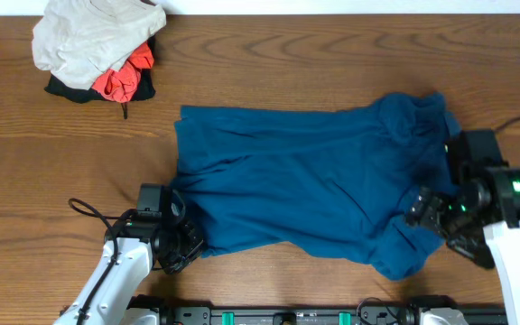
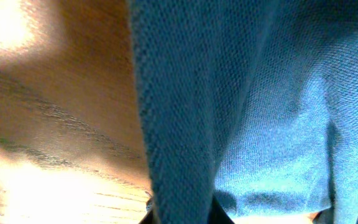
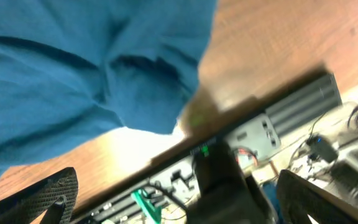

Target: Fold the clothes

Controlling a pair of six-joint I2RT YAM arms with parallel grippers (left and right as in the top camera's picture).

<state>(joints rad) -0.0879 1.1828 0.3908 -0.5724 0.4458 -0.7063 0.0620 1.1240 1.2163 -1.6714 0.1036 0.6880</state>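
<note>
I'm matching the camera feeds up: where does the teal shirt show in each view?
Overhead: teal shirt spread across the centre, reaching to the right.
Left wrist: fills the right part, close up.
Right wrist: upper left.
Shared landmark: the wooden table, left in the left wrist view, upper right in the right wrist view.

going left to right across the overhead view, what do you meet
pile of other garments → left gripper, at the shirt's near-left corner → teal shirt → right gripper, at the shirt's right end
</note>
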